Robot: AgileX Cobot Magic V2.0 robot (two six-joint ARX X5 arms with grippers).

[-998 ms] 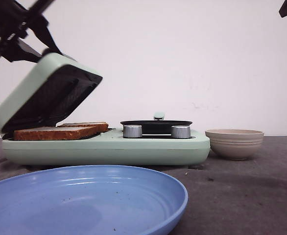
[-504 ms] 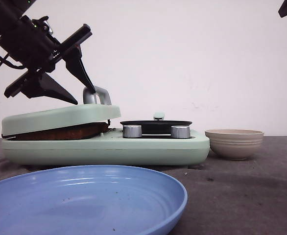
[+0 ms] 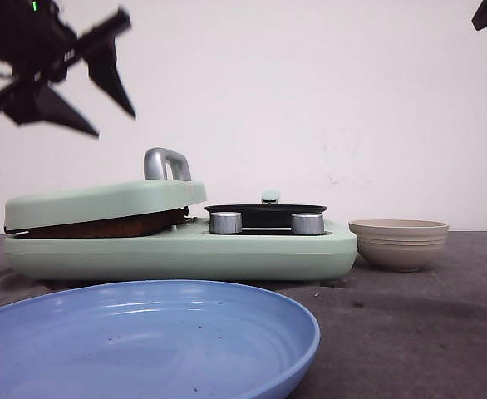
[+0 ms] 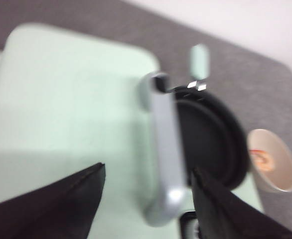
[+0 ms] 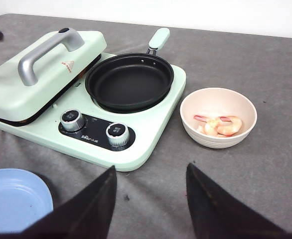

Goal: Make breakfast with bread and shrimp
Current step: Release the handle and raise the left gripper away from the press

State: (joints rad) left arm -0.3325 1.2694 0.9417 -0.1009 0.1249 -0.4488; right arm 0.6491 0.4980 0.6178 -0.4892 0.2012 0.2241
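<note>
You are viewing a green cooker [image 3: 185,249] sitting on the grey bench [image 5: 265,169]. Its lid [image 3: 102,202] is lying down over the bread [image 3: 110,225], which is showing only as a brown edge in the gap under the lid. The left gripper [image 3: 102,116] is hanging above the lid, clear of the handle [image 3: 165,163], with its fingers [image 4: 61,199] spread and holding nothing. The right gripper [image 5: 148,199] is hovering well above the bench, its fingers [image 5: 220,209] also spread and empty. A black pan [image 5: 130,81] is sitting on the cooker's right half behind two knobs [image 5: 117,133]. The bowl [image 5: 218,119] just beside the cooker is holding the shrimp [image 5: 220,124]. A blue plate [image 3: 144,341] is lying nearest the front camera
</note>
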